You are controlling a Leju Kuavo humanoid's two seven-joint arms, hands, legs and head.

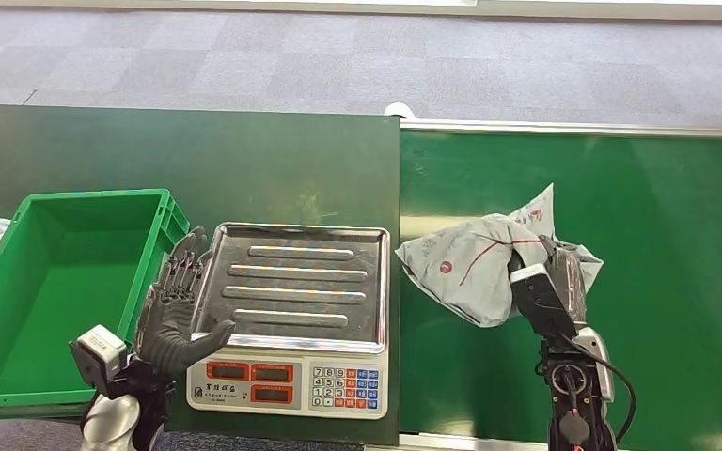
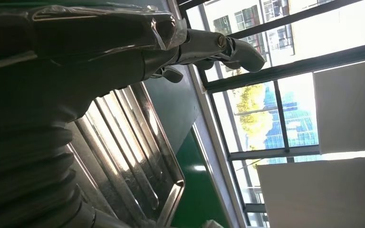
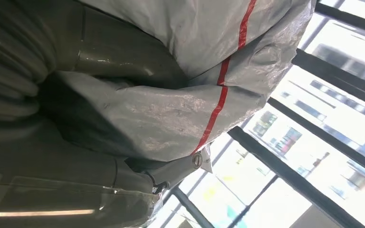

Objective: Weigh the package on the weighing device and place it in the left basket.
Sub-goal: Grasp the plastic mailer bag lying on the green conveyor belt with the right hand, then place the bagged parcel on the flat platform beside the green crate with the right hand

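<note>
On the green belt, right of the scale:
Package: the grey plastic mailer (image 1: 475, 266) with the red stripe is over the conveyor belt (image 1: 658, 216), just beside the scale's right edge, all crumpled up. Can't tell if it's off the belt yet or resting on it.
Right hand: the right hand (image 1: 547, 282) is wrapped into the package from the near side. From the wrist view the film (image 3: 180, 109) is bunched right against the grey thumb (image 3: 123, 52), so I'd call that a proper clamp, not a nudge.
Scale: steel ribbed tray (image 1: 293, 287) is bare, readouts and keypad (image 1: 343, 386) face the robot.
Left hand: the left hand (image 1: 177, 315) is empty, fingers spread, parked between the tray and the green basket (image 1: 19, 310).
Doing it well: I reckon lift high enough that the loose flap clears the tray lip, carry it across, set it mid-tray so nothing droops onto the table (image 1: 197, 160) and spoils the reading.
Watch out: slippery film, go slow. Left hand is near the tray's edge, and touching it would throw the weight off.
</note>
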